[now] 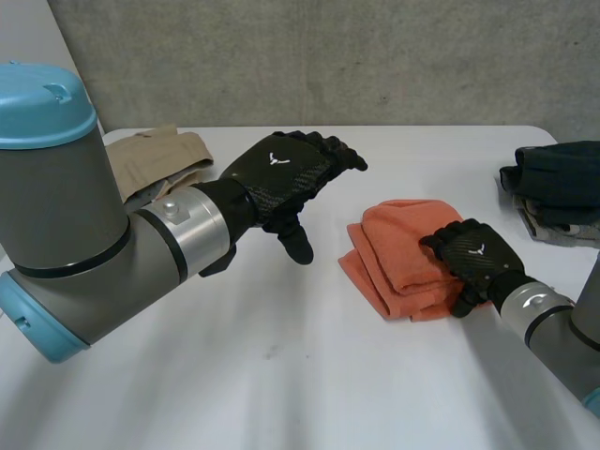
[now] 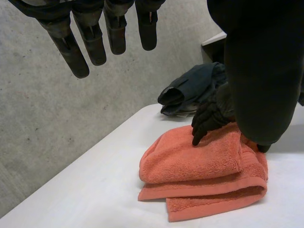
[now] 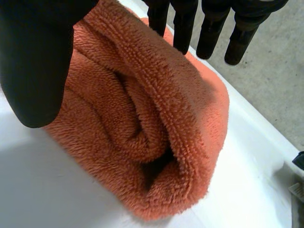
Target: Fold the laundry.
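Nearest, the grey left arm (image 1: pixel 66 234) is bent, and the left hand (image 1: pixel 281 178) is held above the white table (image 1: pixel 281 375), fingers loosely spread and empty. Mid-table, a folded, fluffy orange towel (image 1: pixel 398 244) is pressed under the right hand (image 1: pixel 473 258), whose fingers are straight.

You had bare table (image 1: pixel 281 375) across the near side. Obstructions were the folded orange towel (image 1: pixel 394 248) centre-right, dark clothes (image 1: pixel 558 173) far right and a beige garment (image 1: pixel 155 155) far left.
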Controlling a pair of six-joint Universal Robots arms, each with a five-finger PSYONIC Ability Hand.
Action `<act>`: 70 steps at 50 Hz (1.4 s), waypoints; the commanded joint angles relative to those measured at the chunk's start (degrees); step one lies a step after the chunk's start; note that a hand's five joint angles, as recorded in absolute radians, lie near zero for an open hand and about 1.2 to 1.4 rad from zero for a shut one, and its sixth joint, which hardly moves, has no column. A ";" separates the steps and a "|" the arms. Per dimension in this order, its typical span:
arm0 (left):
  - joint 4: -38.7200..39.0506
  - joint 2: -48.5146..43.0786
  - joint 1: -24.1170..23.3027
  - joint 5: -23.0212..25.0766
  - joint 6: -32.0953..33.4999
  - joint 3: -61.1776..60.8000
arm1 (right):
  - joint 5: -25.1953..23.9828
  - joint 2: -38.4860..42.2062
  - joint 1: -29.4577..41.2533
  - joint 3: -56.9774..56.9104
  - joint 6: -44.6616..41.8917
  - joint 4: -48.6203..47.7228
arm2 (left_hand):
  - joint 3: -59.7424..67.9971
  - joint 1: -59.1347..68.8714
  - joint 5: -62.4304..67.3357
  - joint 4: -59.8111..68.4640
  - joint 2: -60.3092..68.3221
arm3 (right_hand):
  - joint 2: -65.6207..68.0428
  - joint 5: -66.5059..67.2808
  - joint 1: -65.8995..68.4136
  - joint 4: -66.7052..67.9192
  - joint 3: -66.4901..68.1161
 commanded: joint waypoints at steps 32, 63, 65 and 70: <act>0.08 0.70 0.62 -0.06 0.00 0.84 | 4.59 3.10 -0.19 -23.21 6.68 -8.59 | -0.07 -0.06 0.72 0.26 0.23 | 61.77 61.42 62.51 61.78 61.79; -0.01 0.96 0.01 -0.06 -0.09 -0.12 | 2.23 20.34 -26.20 -38.46 10.23 -4.38 | -0.07 -0.06 0.72 0.26 0.23 | -5.24 -5.59 -4.50 -5.23 -5.22; -0.01 1.05 -0.08 -0.06 0.00 -0.21 | 2.67 16.91 -27.34 -37.14 9.70 -3.24 | -0.07 -0.06 0.72 0.26 0.23 | -8.23 -8.58 -7.49 -8.22 -8.21; -0.01 1.67 -0.17 -0.06 -0.09 -0.21 | 2.93 7.07 -28.41 -35.73 9.70 2.46 | -0.07 -0.06 0.72 0.26 0.23 | -8.23 -8.58 -7.49 -8.22 -8.21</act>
